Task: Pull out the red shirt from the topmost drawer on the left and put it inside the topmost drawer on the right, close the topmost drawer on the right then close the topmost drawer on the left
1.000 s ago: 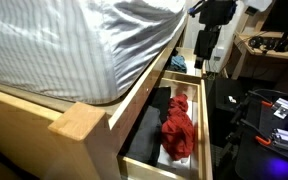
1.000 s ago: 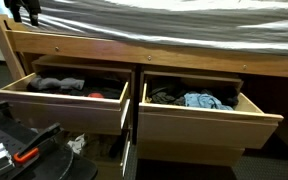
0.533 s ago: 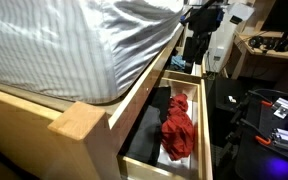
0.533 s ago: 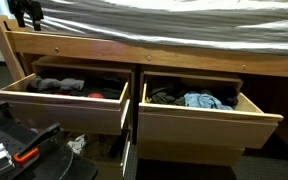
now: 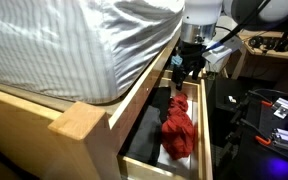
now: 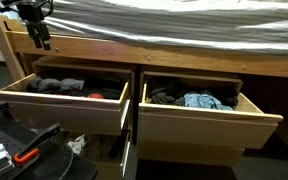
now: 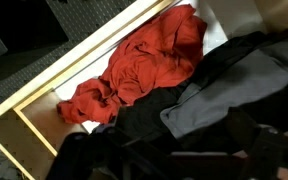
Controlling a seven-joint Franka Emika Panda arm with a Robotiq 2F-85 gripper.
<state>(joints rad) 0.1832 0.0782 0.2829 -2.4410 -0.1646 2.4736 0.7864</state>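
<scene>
Step in hand: the reach for the red shirt [image 5: 178,128]; nothing is lifted yet. The shirt lies crumpled in the open top left drawer [image 6: 54,108], beside a black garment [image 7: 224,95]. The gripper [image 5: 185,76] hangs over the drawer's far end, pointing down, jaws apart and empty, with the arm dropping in beside the mattress [image 5: 74,45]. Next move, as judged: lower onto the bunched red folds, close, and lift clear of the black cloth. The top right drawer [image 6: 206,125] stands open to receive it.

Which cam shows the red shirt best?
Wrist view: the red shirt fills much of the frame, folds clear. In an exterior view the shirt is whole but smaller; in an exterior view only a red sliver shows.
</scene>
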